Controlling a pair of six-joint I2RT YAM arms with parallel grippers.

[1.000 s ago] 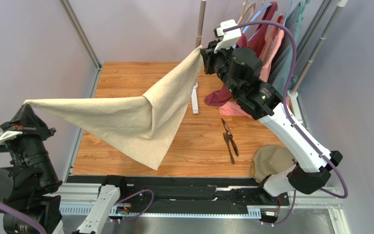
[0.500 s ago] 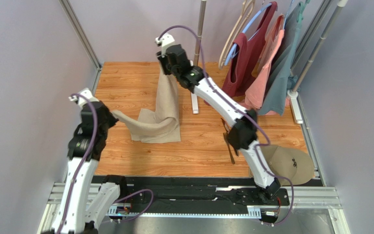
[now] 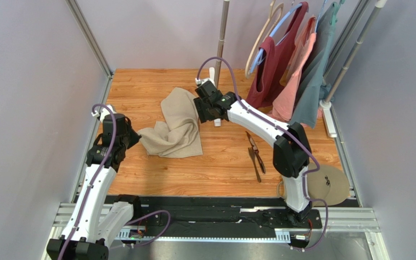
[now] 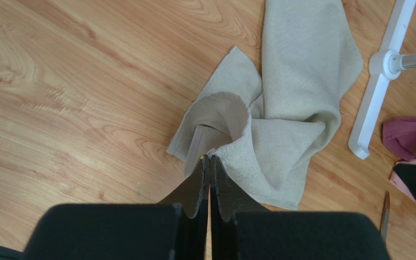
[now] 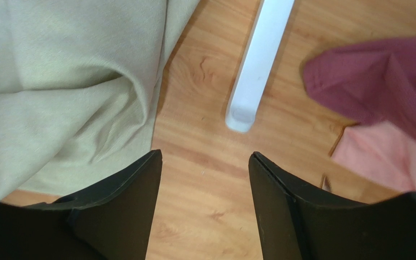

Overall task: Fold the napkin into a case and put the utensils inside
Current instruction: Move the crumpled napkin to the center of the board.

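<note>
The beige napkin [image 3: 176,125] lies crumpled in a loose heap on the wooden table, left of centre. My left gripper [image 3: 134,135] is shut on the napkin's left corner; in the left wrist view the cloth [image 4: 297,103] rises to the pinched tips [image 4: 210,157]. At the heap's upper right edge my right gripper [image 3: 201,108] stands open and empty, over bare wood [image 5: 205,154] just right of the napkin [image 5: 58,81]. The dark utensils [image 3: 256,155] lie together on the table to the right. No case shows.
A white stand foot [image 3: 216,116] lies close to the right gripper, its pole rising behind. Maroon, salmon and grey-teal garments [image 3: 291,59] hang at the back right; a maroon hem [image 5: 378,86] reaches the table. A tan cap [image 3: 324,184] sits at the near right.
The napkin was stretched in the air between both grippers. Both arms came down, the right gripper opened and let go of its corner, and the cloth dropped into a heap.
</note>
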